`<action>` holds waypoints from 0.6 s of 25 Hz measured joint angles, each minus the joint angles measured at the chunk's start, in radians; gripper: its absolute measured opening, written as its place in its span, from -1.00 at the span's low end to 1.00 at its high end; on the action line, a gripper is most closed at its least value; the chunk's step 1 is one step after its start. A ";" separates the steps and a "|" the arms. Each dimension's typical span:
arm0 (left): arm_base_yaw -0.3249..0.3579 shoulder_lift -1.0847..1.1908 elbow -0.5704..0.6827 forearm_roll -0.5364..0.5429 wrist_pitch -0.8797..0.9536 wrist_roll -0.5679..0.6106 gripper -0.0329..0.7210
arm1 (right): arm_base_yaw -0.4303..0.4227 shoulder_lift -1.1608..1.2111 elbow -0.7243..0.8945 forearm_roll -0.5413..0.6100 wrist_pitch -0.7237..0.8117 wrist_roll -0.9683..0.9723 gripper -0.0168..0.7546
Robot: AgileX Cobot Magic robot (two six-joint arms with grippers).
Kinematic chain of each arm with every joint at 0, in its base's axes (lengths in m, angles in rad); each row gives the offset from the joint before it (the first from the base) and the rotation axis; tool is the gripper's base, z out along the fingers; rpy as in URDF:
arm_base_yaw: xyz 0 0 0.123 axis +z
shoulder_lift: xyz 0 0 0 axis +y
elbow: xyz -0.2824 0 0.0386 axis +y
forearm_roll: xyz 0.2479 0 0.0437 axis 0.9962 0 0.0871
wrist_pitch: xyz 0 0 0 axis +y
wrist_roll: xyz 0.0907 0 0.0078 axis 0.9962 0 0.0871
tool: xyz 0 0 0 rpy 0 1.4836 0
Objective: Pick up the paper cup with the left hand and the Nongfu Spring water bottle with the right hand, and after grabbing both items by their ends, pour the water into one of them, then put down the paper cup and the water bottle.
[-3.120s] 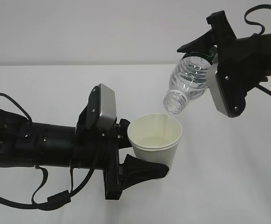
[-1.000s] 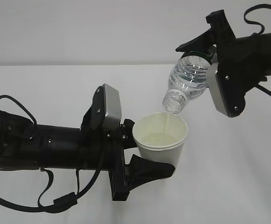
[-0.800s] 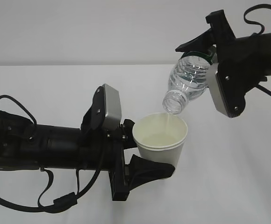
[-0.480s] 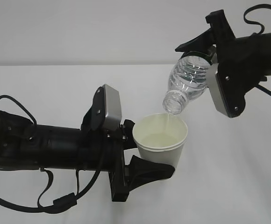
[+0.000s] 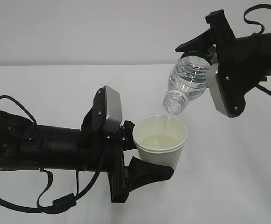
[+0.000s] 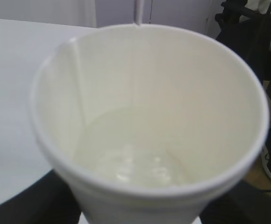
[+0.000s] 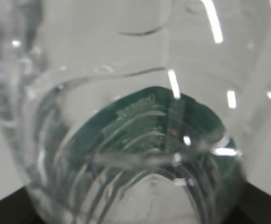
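The white paper cup (image 5: 160,144) is held upright above the table, my left gripper (image 5: 142,151) shut on its lower body. In the left wrist view the paper cup (image 6: 149,116) fills the frame, with water (image 6: 135,158) pooled in its bottom. Up and to the right, my right gripper (image 5: 210,56) is shut on the base end of the Nongfu Spring water bottle (image 5: 187,81), which tilts mouth-down over the cup. A thin stream of water (image 5: 166,122) falls from its mouth into the cup. The bottle's (image 7: 140,140) ribbed clear wall and green label fill the right wrist view.
A white table (image 5: 233,177) lies under both arms, with a plain white wall behind. Black cables (image 5: 56,200) loop beneath the left arm. In the left wrist view dark equipment (image 6: 261,37) stands beyond the table's edge.
The cup and the left arm have shifted slightly right since the oldest frame. Over the last second both arms hold still while water keeps trickling into the cup.
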 joint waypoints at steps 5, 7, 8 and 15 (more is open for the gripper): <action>0.000 0.000 0.000 0.000 0.001 0.000 0.36 | 0.000 0.000 0.000 0.000 0.000 0.000 0.32; 0.000 0.000 0.000 0.000 0.001 0.000 0.36 | 0.000 0.000 0.000 0.000 0.000 0.000 0.32; 0.000 0.000 0.000 0.000 0.001 0.000 0.36 | 0.000 0.000 0.000 0.000 0.000 0.000 0.32; 0.000 0.000 0.000 0.000 0.001 0.000 0.36 | 0.000 0.000 0.000 0.000 0.000 -0.002 0.32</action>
